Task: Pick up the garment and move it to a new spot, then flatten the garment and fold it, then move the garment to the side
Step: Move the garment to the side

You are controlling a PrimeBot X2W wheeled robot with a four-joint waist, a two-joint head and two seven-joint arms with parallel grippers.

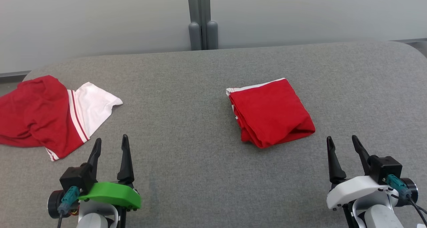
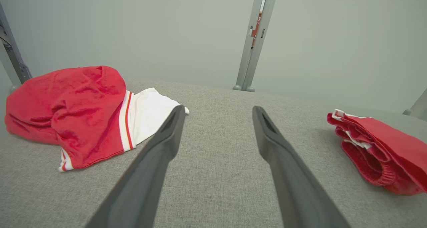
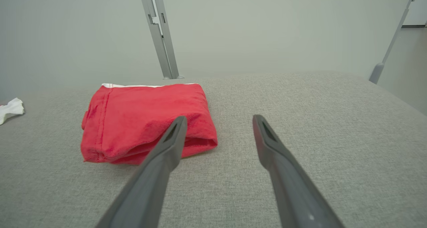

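- While both arms rest low at the near edge of the grey padded table (image 1: 200,181), the left gripper (image 1: 111,138) sits at the near left. Its two dark fingers are spread wide and point toward the far side over bare cloth (a green cover caps its wrist).
- At the near right, the right gripper (image 1: 342,138) stands the same way: fingers well apart, tips aimed far, bare grey cloth between them. Its wrist cover is white.
- Just beyond the right gripper and to its left lies the folded garment (image 1: 272,112), a compact red packet, flat on the table, right of centre. A thin white edge runs along its far side, and the stacked layers show at its left side. In the right wrist view one finger overlaps it, but the head view shows a clear gap, so neither gripper touches it.
- At about the same depth, on the far left, lies the crumpled garment (image 1: 40,116). It is bunched red cloth with a white panel and red-and-white stripes, and it reaches the table's left edge. It is to the left of the left gripper and a little beyond it, not touching.
- The two garments are well apart, with open grey cloth between them.
- Farthest back, a grey upright post (image 1: 202,17) stands behind the table's far edge, near the middle, against a pale wall (image 1: 100,17).
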